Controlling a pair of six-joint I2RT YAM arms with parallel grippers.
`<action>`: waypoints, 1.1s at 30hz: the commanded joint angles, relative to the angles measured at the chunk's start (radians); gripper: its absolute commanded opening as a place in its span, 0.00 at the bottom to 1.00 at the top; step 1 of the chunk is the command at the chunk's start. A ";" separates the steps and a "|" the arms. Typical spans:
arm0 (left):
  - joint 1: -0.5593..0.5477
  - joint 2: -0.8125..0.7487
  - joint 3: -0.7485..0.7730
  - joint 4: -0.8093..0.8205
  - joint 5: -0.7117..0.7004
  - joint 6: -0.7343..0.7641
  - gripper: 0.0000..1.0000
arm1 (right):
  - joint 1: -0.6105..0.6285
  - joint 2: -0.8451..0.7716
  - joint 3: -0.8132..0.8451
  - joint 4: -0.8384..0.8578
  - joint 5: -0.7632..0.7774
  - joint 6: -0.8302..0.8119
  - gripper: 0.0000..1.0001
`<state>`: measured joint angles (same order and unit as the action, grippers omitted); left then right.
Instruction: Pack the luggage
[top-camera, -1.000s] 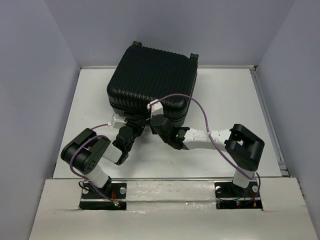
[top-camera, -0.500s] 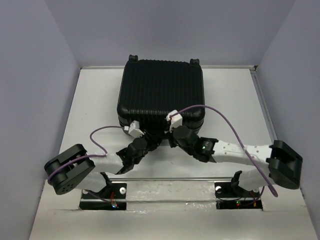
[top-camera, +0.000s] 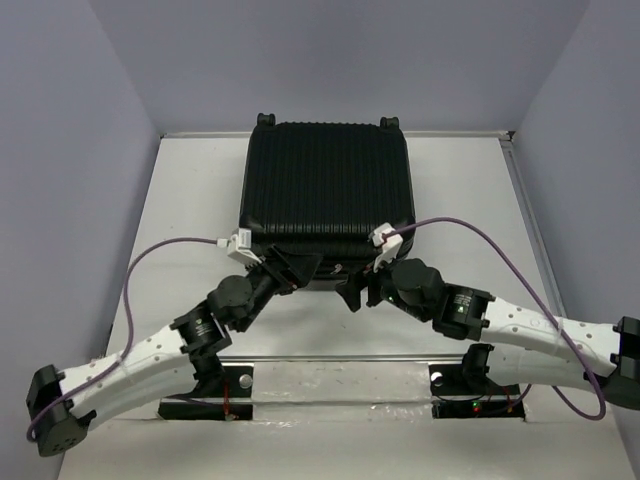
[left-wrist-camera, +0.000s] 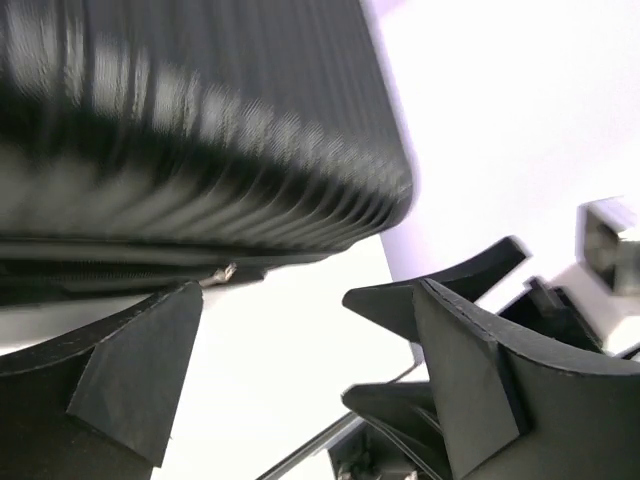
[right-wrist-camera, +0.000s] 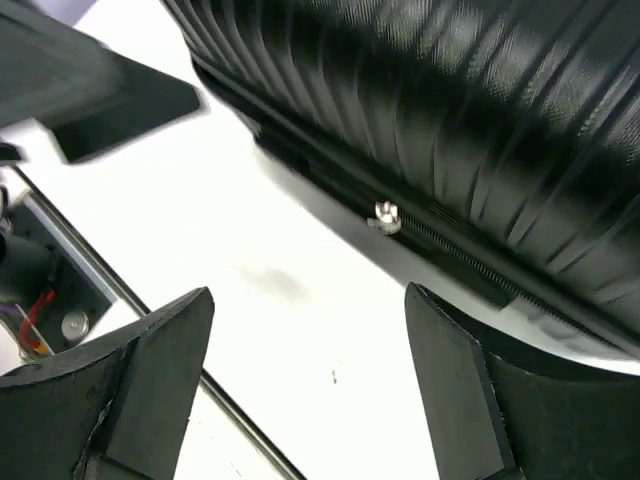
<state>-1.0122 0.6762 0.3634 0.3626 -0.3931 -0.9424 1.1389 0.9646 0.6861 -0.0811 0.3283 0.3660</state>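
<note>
Nearest you, your left pincer (top-camera: 290, 268) and right pincer (top-camera: 362, 290) both stood spread, pinching nothing, just off the front edge of the luggage (top-camera: 328, 180). It lay flat with its lid down, mid-desk (top-camera: 460, 200), wheels toward the far wall. Packing looked nearly done. Whether the zip, its pull (right-wrist-camera: 386, 214) at the front seam, was fully closed could not be told.

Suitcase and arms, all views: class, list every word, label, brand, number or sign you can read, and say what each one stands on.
No text can be read in any view.
The suitcase shows only its plain ribbed black shell, with no brand or label.
The zip pull is too small and blurred to show any mark.
</note>
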 joint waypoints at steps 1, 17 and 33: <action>0.007 -0.151 0.211 -0.435 -0.157 0.158 0.99 | -0.016 -0.021 0.151 -0.045 0.095 -0.028 0.87; 0.837 0.333 0.520 -0.459 0.387 0.473 0.99 | -0.754 0.377 0.507 -0.157 -0.239 -0.012 1.00; 0.669 0.191 0.168 -0.188 0.672 0.269 0.98 | -0.763 0.902 0.950 -0.031 -1.043 0.103 0.94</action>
<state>-0.1886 0.9684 0.6270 0.1898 0.1589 -0.5968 0.3073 1.6974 1.4338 -0.1577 -0.2367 0.3401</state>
